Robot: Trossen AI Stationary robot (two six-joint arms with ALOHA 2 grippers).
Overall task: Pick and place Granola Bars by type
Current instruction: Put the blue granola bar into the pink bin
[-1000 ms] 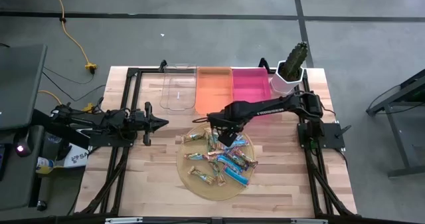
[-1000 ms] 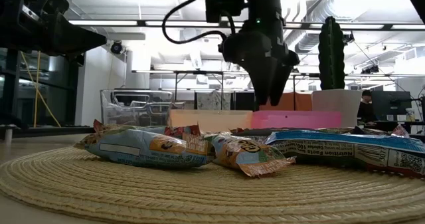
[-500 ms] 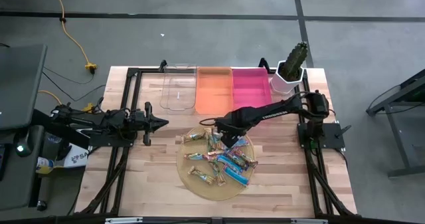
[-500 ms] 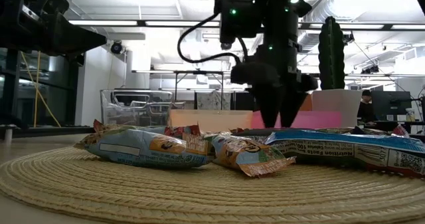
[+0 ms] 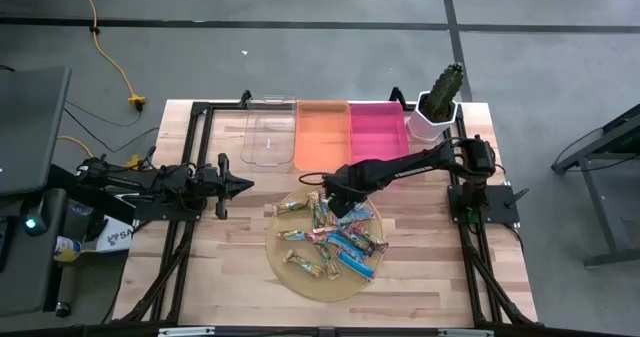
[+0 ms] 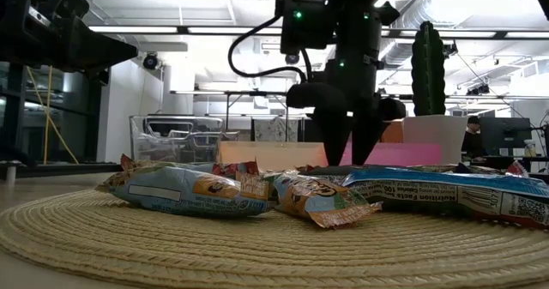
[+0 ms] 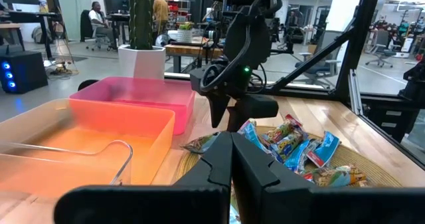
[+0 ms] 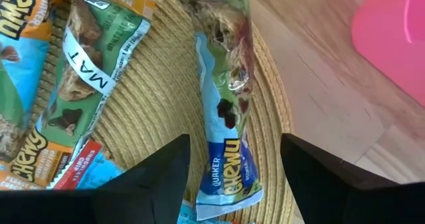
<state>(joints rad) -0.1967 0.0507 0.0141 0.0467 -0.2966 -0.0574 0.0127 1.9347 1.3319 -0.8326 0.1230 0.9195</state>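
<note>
Several granola bars [image 5: 335, 241] in blue, tan-green and orange wrappers lie in a heap on a round woven mat [image 5: 290, 273]. My right gripper [image 5: 335, 203] hangs over the mat's far part, pointing down and open. In the right wrist view its fingers [image 8: 163, 174] stand on either side of a blue Quaker Chewy bar [image 8: 226, 117] that lies flat on the mat, with a gap on both sides. My left gripper [image 5: 245, 185] waits at the table's left, level and shut on nothing.
A clear bin [image 5: 268, 132], an orange bin [image 5: 322, 135] and a pink bin [image 5: 377, 130] stand in a row along the table's far edge. A potted cactus [image 5: 440, 99] stands at the far right corner. Bare wood lies left and right of the mat.
My right gripper has come down toward the bars on the mat's far part and has rolled about its own pointing line. Its fingers have stayed open. The bars have not moved.
</note>
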